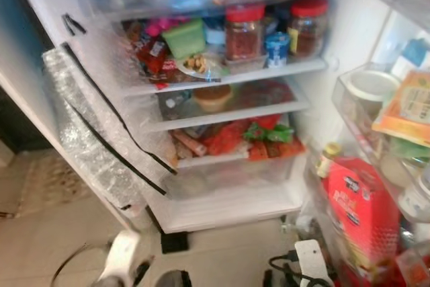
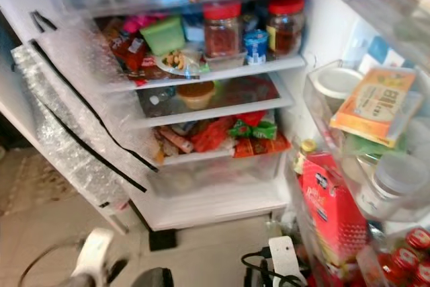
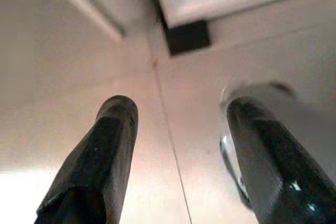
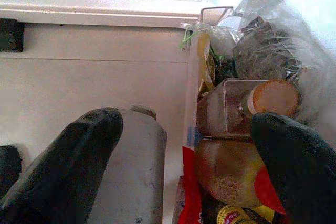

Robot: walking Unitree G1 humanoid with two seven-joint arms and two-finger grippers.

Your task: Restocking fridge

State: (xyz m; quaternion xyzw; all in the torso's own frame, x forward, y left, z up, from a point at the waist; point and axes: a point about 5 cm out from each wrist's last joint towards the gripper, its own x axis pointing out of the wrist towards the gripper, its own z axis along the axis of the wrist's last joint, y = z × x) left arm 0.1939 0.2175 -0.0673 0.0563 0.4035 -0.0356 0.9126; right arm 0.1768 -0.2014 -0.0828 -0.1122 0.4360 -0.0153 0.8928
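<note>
**A:** Which way is the fridge (image 1: pixel 222 213) from the grippers, and which arm is nearer to it?

**B:** It stands open in front and above both of them. The left gripper (image 3: pixel 178 156) hangs low over the floor tiles (image 3: pixel 63 77), before the fridge's bottom edge. Its fingers (image 3: pixel 100 150) are spread apart and hold nothing. The right gripper (image 4: pixel 184 156) is also low, just beside the lower door bin (image 2: pixel 322 233), so I judge it is nearer to the stock. Its fingers are parted and empty too.

**A:** What is in the fridge, from left to right?

**B:** On the upper shelf (image 1: pixel 222 78), packets, then a green box (image 1: pixel 185 37), then two red-lidded jars (image 1: pixel 244 30) with a small blue cup (image 1: pixel 276 48) between them. One shelf lower is a bowl (image 1: pixel 212 97). Under it, red and green packets (image 1: pixel 262 136) lie in a drawer. To the right of the fridge's shelves, the door holds a red carton (image 1: pixel 359 216) upright, an orange box (image 2: pixel 373 105), and bottles.

**A:** And near the right gripper?

**B:** A bottle with brown cap (image 4: pixel 247 106) stands upright in the bin, touching other jars.
</note>
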